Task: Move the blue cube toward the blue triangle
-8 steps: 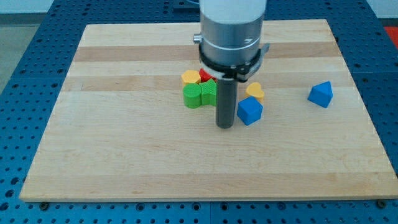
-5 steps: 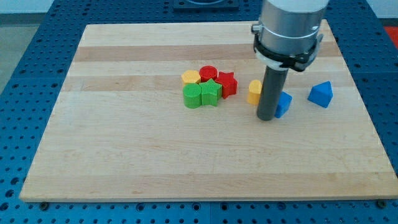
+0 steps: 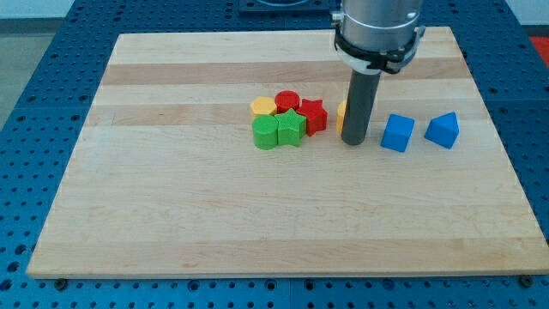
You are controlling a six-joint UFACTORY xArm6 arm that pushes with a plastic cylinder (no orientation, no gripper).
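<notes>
The blue cube [image 3: 397, 133] lies on the wooden board [image 3: 214, 215] at the view's right, just left of the blue triangle [image 3: 443, 130], with a small gap between them. My tip [image 3: 354, 141] rests on the board a short way left of the blue cube, not touching it. The rod hides most of a yellow block [image 3: 342, 114] behind it.
A cluster lies left of my tip: a yellow block [image 3: 263, 106], a red round block [image 3: 286, 100], a red star [image 3: 313, 115], a green round block [image 3: 267, 132] and a green star [image 3: 291, 127].
The blue cube has slid to the right, close to the blue triangle. My tip moved right with it, then drew back left, away from the cube.
</notes>
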